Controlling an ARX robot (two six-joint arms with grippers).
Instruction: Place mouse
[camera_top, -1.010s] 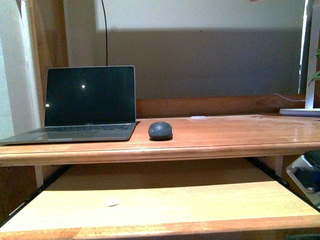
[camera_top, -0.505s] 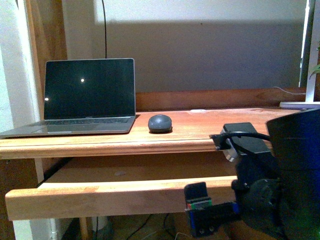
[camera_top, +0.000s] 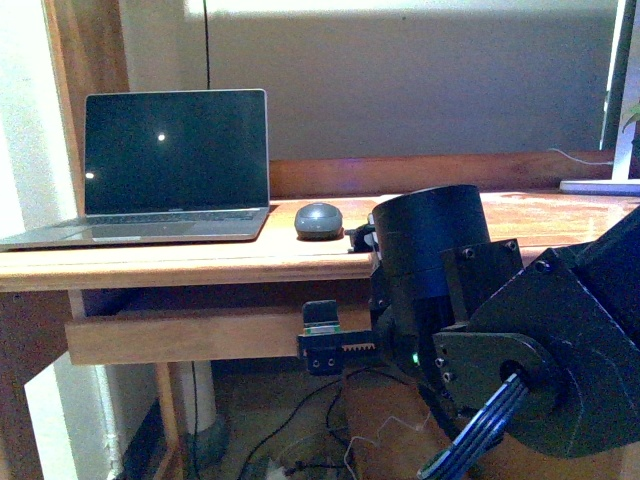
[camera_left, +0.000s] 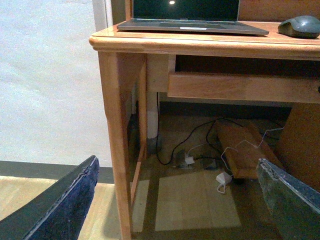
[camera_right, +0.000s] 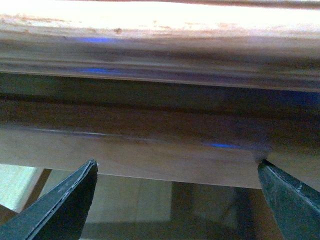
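Swinging up from where it was half a second ago, the right arm is filling the front view; its gripper (camera_right: 175, 200) is gaping wide under the surface (camera_top: 200, 262) edge. Mouse (camera_top: 319, 220) is sitting beside the laptop (camera_top: 170, 165). Left gripper (camera_left: 175, 200) is spread wide too.

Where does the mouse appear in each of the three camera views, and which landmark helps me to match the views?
Front view: the mouse sits on the desk top, near the middle of the picture, just right of the laptop.
Left wrist view: the mouse is at the top right corner, on the desk top, right of the laptop.
Right wrist view: not in it; only wooden edges show.
Shared landmark: the desk's front edge.
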